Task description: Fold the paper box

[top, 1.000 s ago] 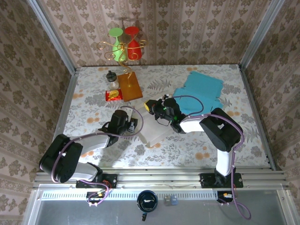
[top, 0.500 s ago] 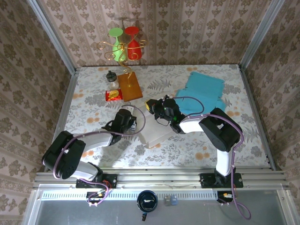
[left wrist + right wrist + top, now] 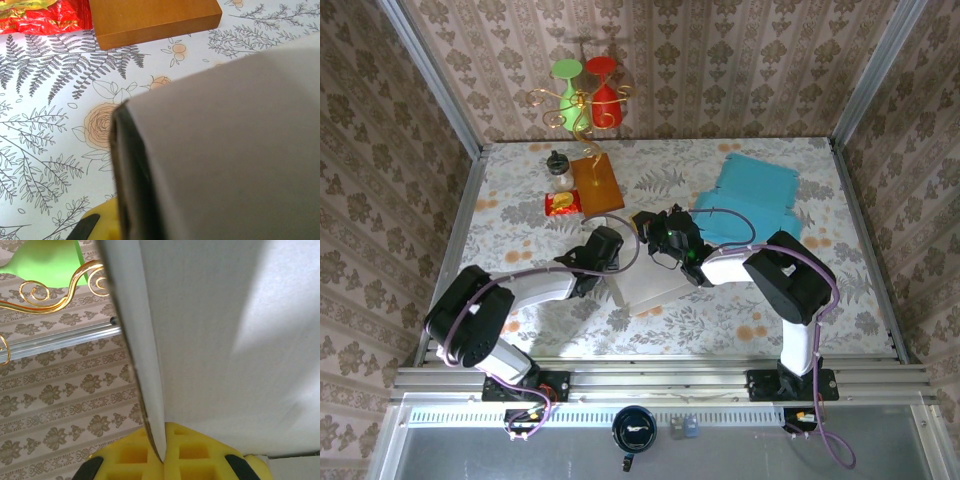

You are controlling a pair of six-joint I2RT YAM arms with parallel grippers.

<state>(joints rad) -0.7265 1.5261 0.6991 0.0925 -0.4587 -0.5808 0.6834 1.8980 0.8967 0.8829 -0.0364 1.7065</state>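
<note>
White paper box (image 3: 645, 283) is sitting mid-way across the tabletop (image 3: 510, 250) | left claw (image 3: 608, 262) is clenching its left wall, bracing it | right claw (image 3: 161, 452) is pinching a panel edge, which I judge readies the fold.

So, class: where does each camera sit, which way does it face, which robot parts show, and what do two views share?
Top external: above and behind the bases, looking down on the table; both arms, paper box between them.
Left wrist: low over the table, facing the wooden block; one yellow fingertip beside the box.
Right wrist: tilted up at the wallpaper; yellow fingertips clamp the box edge.
Shared: the box's white panel.
</note>
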